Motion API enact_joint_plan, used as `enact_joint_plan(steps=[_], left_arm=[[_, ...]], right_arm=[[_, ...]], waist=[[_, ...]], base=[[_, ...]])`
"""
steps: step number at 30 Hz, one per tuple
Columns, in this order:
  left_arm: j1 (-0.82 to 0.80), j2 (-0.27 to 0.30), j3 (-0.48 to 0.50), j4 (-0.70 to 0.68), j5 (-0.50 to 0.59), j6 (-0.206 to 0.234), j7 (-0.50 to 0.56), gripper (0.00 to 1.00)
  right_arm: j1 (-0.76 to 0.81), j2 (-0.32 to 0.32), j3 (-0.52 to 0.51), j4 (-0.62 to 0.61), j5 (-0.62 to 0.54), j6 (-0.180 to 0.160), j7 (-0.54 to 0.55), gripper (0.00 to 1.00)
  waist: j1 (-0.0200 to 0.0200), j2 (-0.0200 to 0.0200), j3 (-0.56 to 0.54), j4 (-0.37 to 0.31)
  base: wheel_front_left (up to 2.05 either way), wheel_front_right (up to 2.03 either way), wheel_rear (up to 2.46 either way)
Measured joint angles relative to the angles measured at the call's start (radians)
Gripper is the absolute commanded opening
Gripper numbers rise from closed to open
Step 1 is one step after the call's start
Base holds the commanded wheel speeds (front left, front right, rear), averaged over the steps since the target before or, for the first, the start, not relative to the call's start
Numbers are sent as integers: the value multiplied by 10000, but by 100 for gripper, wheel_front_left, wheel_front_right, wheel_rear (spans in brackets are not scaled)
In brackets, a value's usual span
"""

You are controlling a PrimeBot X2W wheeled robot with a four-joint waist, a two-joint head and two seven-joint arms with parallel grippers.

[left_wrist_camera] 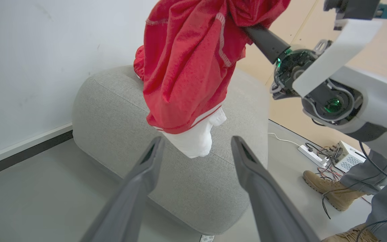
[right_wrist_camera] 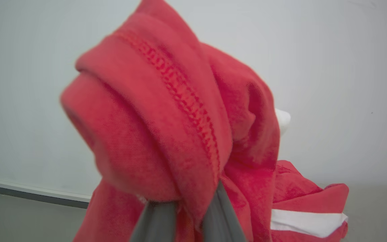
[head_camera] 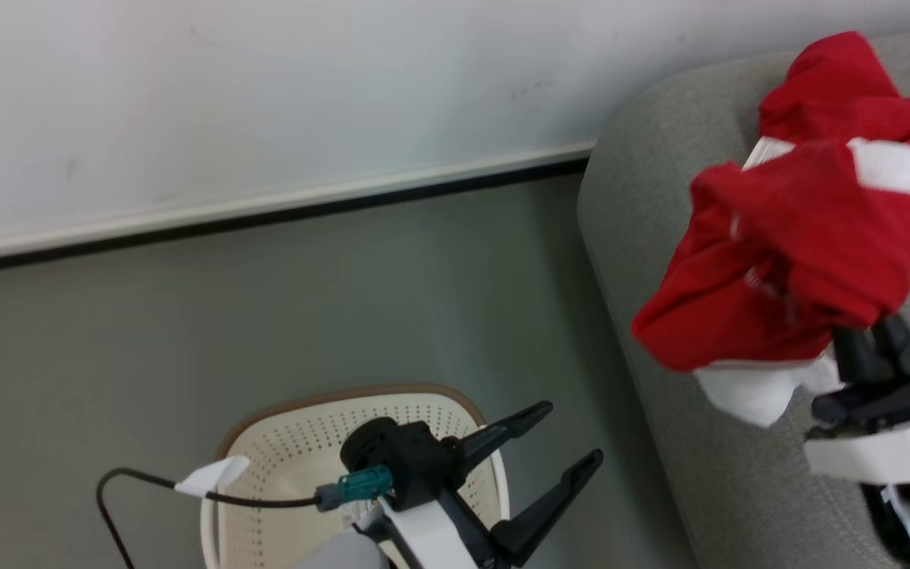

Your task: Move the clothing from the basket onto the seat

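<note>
The fingertips of the right hand (head_camera: 872, 330) are buried in the clothing (head_camera: 787, 237), itself blurred in the right wrist view. The head view's bottom edge cuts off the basket (head_camera: 281, 446).

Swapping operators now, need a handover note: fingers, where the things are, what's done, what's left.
Right gripper: fingers shut on the clothing, holding it bunched up over the seat; not released.
Left gripper: open, holding nothing, by the basket in the head view.
Done: the clothing is out of the basket and at the seat.
Left: lower it onto the seat, open the right fingers, draw the arm back.
Note: a person's foot is on the floor beside the seat.
</note>
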Motion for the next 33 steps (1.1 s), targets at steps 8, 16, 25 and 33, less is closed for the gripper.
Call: enact_joint_plan(steps=[8,16,25,33], left_arm=[[-1201,128,109,-142,368,-50,150,100],[-1607,157,117,38,462,-79,44,100],[-1762,92,-54,188,527,-86,-79,100],[-1757,113,-98,194,525,-59,-113,100]], right_arm=[[-2735,-888,-1680,537,-535,2,0,0],[-5594,-2617,-3189,2178,-744,4,117,0],[-8825,-4192,-5331,4579,-1277,4,922,0],[-9247,-4320,-6926,6366,-2824,2,1076,0]], waist=[[2,0,1862,663],[2,0,3145,1404],[0,0,3620,2028],[-1,0,3766,2046]], base=[[0,0,0],[0,0,0],[0,0,0],[0,0,0]])
